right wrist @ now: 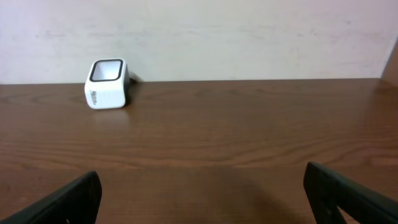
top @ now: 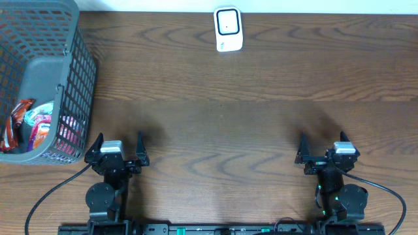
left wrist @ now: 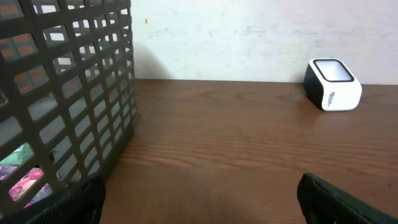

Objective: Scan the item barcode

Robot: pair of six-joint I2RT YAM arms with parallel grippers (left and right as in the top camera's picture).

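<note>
A wide stretch of table (top: 228, 104) was left open between the two claws and the one scanner (top: 228, 29), which was set at the far edge, close to the wall (left wrist: 249, 37). One basket (top: 83, 91) was placed at the left edge, near the left claw (top: 119, 139). Wrapped packets (top: 36, 127) were kept inside it, their number not to be told. The left claw and right claw (top: 323, 140) were spread wide, and nothing was held. Of the wrist views, the basket was shown only in the left.
</note>
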